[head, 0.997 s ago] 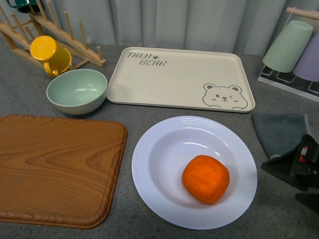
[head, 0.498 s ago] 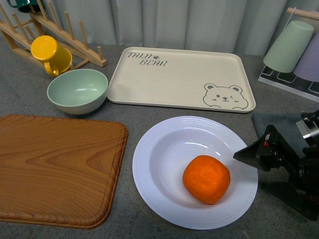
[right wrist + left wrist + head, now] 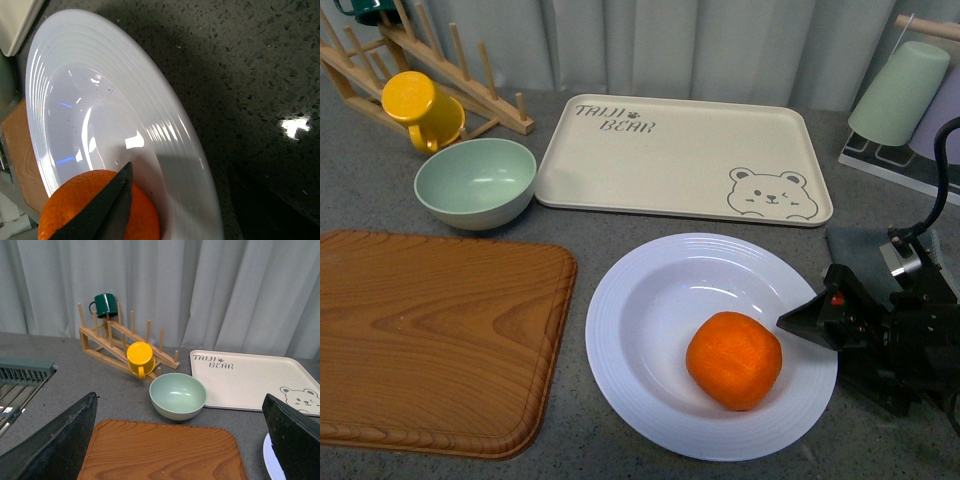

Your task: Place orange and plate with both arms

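Note:
The orange (image 3: 734, 360) lies in the white plate (image 3: 620, 330), right of the plate's middle. My right gripper (image 3: 830, 355) is open at the plate's right rim, with one fingertip (image 3: 785, 324) over the rim just right of the orange. In the right wrist view one finger (image 3: 107, 210) lies in front of the orange (image 3: 145, 222), and the plate (image 3: 100, 95) fills much of the left of the view. My left gripper (image 3: 180, 455) is open and empty above the wooden board (image 3: 160, 450). A sliver of the plate (image 3: 267, 460) shows beside its finger (image 3: 295, 435). The left gripper is out of the front view.
The beige bear tray (image 3: 680, 160) lies behind the plate. A pale green bowl (image 3: 475, 182), a yellow mug (image 3: 418, 108) and a wooden rack (image 3: 430, 60) stand at the back left. The wooden board (image 3: 430, 335) is left of the plate. A grey cloth (image 3: 875, 260) and upturned cups (image 3: 900, 90) are at the right.
My right gripper has moved in from the right edge to the plate's right rim, close to the orange. The orange and the plate have not moved.

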